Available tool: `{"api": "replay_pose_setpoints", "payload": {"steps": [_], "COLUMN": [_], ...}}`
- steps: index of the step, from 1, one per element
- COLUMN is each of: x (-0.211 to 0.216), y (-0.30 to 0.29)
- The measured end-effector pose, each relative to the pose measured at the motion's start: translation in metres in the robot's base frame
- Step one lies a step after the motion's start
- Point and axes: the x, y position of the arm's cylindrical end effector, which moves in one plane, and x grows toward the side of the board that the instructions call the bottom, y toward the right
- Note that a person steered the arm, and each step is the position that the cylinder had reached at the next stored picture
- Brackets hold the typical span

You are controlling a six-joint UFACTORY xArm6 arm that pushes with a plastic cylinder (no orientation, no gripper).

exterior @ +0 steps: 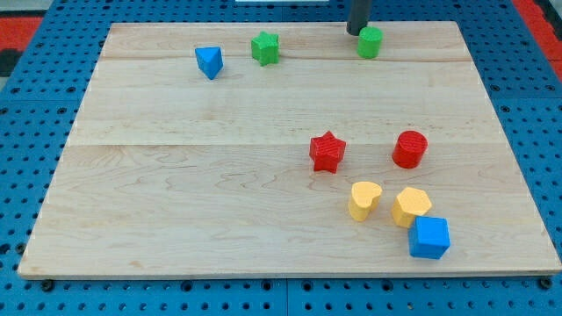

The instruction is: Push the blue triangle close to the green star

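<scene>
The blue triangle (209, 61) lies near the board's top left. The green star (265, 47) sits a short way to its right, with a gap between them. My rod comes down at the view's top and its tip (356, 32) rests just left of and behind the green cylinder (371, 41), far to the right of both the star and the triangle.
A red star (327, 151) and a red cylinder (409, 149) sit right of the board's middle. A yellow heart (364, 200), a yellow hexagon (411, 206) and a blue cube (429, 237) cluster at the lower right. The wooden board (176, 175) lies on a blue pegboard.
</scene>
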Motion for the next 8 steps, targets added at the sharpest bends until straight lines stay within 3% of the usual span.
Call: {"api": "replay_pose_setpoints", "payload": {"steps": [3,4,5,6,8], "x": [-0.016,0.036,0.052,0.052,0.123], "y": [-0.22,-0.183,-0.103,-0.06,-0.159]}}
